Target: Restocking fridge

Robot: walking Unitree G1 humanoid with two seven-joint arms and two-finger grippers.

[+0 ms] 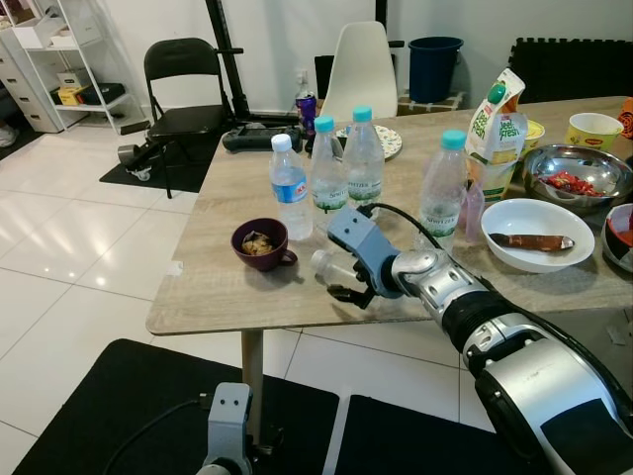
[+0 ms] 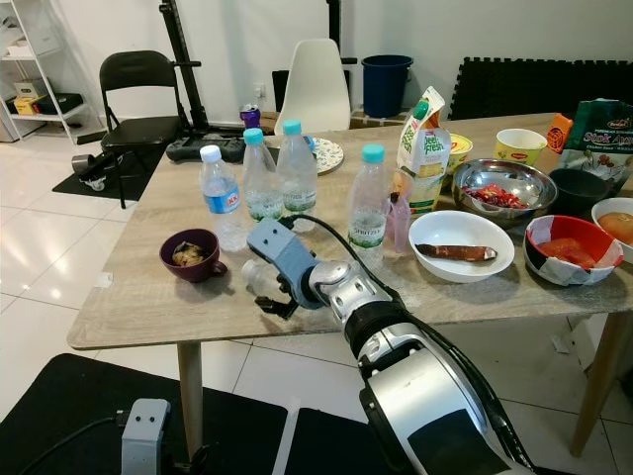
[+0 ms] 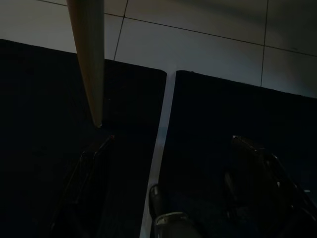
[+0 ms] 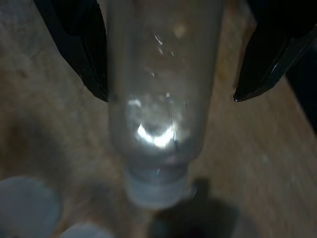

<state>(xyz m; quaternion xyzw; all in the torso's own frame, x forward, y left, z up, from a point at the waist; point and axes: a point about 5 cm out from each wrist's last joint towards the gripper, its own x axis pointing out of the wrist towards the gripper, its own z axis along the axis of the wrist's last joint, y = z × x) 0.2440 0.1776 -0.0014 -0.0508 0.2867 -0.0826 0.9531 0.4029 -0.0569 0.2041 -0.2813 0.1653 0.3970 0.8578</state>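
Right gripper is low over the near part of the wooden table, fingers spread w/ a clear plastic bottle lying on its side between them. In the right wrist view one black finger sits against the bottle's side; the other finger is just off the opposite side w/ a small gap, so it brackets the bottle and isn't clamped on it. Bottle's neck and pale cap point away from the wrist, toward the left of the scene; in the left eye view the bottle pokes out left of the blue-grey wrist housing, resting on the tabletop.

Just left of it stands a dark purple cup w/ some food inside. Farther back, 4 upright water bottles: a white-capped one w/ blue label, two teal-capped side by side, another teal-capped to the right. Right of those is a green juice carton, a white bowl holding a brown item, and a steel bowl w/ red contents.

Left gripper hangs idle below table level over dark floor mats; too dark to tell the state of its fingers.
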